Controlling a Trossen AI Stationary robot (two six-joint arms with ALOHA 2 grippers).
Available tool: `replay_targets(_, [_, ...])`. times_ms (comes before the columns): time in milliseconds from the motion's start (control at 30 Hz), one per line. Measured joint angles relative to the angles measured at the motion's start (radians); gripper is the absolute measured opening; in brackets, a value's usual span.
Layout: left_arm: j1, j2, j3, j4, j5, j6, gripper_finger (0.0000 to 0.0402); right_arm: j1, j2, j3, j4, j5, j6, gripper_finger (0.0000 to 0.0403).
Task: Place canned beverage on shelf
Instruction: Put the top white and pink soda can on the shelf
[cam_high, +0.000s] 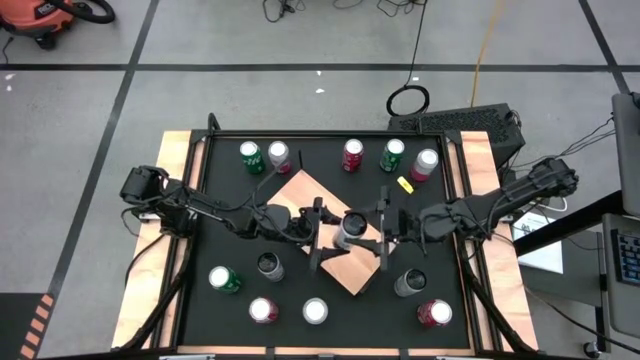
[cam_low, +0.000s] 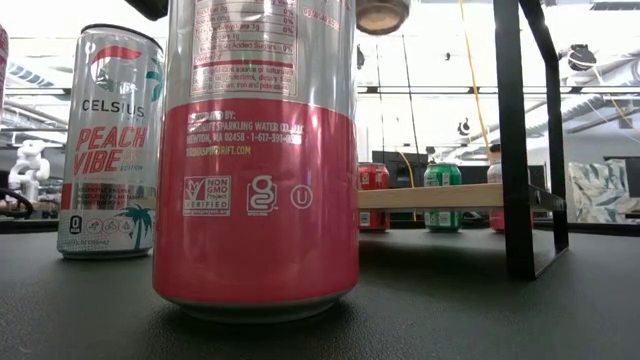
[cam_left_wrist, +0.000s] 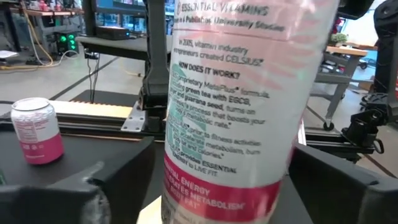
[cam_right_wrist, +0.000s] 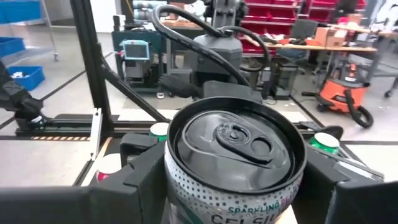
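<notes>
Here the upright can (cam_high: 351, 229) is in the air above the shelf (cam_high: 300, 192) mid-table, its long axis vertical, directly between the left gripper (cam_high: 318, 232) on its left, fingers spread wide, and the right gripper (cam_high: 384, 228), whose fingers bracket it without visibly clamping.

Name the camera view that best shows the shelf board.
The high view: the whole shelf lies in sight, a can in the air above it. The low view catches only its edge. The wrist views are mostly filled by that can and show hardly any board.
</notes>
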Motion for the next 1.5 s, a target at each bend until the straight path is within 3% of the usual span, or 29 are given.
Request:
replay_targets(167, [-0.005,-0.017,0.001,-0.011,-0.007,0.000,0.0392,0.022,-0.024,0.000,-0.095,0.067,0.067,0.0230])
replay_targets(533, [-0.042,-0.095,0.001,-0.046,-0.096,0.031,0.0395,0.068,-0.052,-0.003,-0.283,0.184,0.187,0.0230])
replay_targets(867, [-0.059,-0.133,0.001,-0.074,-0.110,0.087,0.0396,0.059,-0.022,-0.084,-0.241,0.363,0.238,0.0232])
replay_targets(1000, [-0.043,-0.133,0.001,-0.082,-0.111,0.104,0.0396,0.053,-0.019,-0.106,-0.230,0.361,0.268,0.0232])
replay_targets(1300, [0.031,-0.132,0.001,-0.083,-0.065,0.129,0.0396,0.031,-0.016,-0.220,-0.016,0.362,0.239,0.0232])
replay_targets(1500, [0.055,-0.132,0.001,-0.100,-0.024,0.129,0.0396,-0.038,-0.015,-0.257,-0.017,0.363,0.254,0.0233])
